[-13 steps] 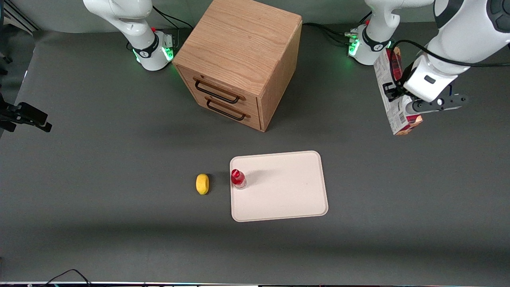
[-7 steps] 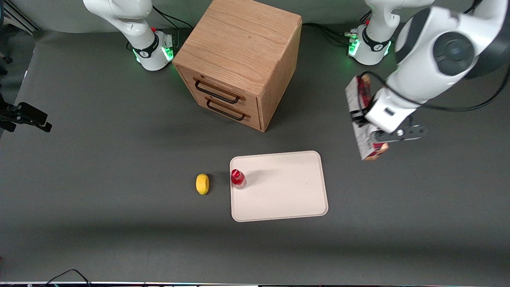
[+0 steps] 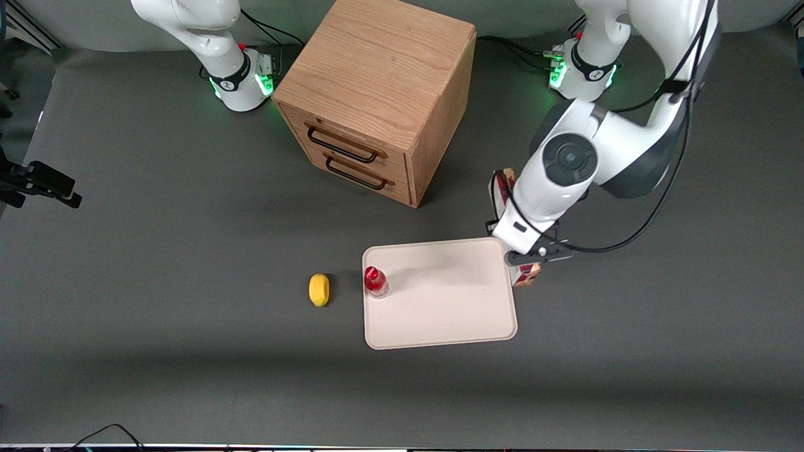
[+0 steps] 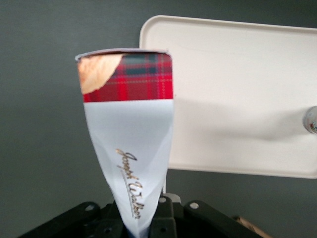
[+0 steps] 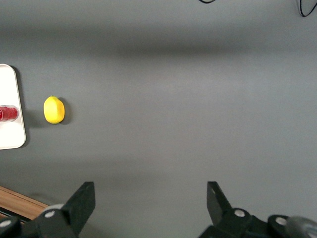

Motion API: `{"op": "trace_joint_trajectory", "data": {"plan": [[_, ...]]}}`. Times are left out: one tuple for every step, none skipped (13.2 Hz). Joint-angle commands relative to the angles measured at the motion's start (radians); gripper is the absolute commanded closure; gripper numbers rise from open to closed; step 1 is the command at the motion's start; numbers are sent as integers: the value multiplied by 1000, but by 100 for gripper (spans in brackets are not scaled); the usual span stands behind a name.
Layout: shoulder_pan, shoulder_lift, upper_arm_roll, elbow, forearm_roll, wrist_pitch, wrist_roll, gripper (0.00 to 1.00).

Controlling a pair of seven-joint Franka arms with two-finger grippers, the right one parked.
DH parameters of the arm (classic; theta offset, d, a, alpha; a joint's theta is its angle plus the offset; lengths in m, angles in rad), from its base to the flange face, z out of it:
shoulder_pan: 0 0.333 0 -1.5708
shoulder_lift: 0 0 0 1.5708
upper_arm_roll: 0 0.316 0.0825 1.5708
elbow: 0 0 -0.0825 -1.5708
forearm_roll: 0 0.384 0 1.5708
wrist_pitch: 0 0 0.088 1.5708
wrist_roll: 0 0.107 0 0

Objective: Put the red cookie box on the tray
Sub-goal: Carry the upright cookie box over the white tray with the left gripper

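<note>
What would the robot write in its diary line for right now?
phase: carrying | gripper: shut on red cookie box, above tray's edge | tray: holds small red-capped bottle | box on tray: not yet

Light: even and soft from overhead, moderately bright on my grey desk [image 3: 157, 251].
Shadows: a broad faint dark band crosses the desk nearest the front camera; the wooden drawer cabinet [image 3: 377, 94] throws a soft shadow around its base; the small red-capped bottle [image 3: 375, 280] casts a blurred streak across the tray [image 3: 440, 314].
Glare: green lamps glow at both arm bases; the tray looks slightly washed out.
Focus: in my wrist view the red cookie box [image 4: 128, 144] held by my pincer [image 4: 143, 225] is slightly soft, its script blurred.
</note>
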Motion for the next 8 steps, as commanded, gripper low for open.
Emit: {"op": "trace_joint_trajectory", "data": {"plan": [[-23, 132, -4, 65, 97, 76, -58, 100], [-25, 181, -4, 94, 126, 84, -72, 100], [-25, 222, -4, 126, 134, 86, -83, 100], [-26, 256, -4, 153, 143, 95, -84, 100], [-26, 278, -4, 159, 143, 110, -84, 100], [-28, 295, -4, 159, 143, 142, -84, 100], [-28, 310, -3, 159, 148, 159, -84, 100], [-28, 327, 2, 159, 160, 170, -81, 100]]}}
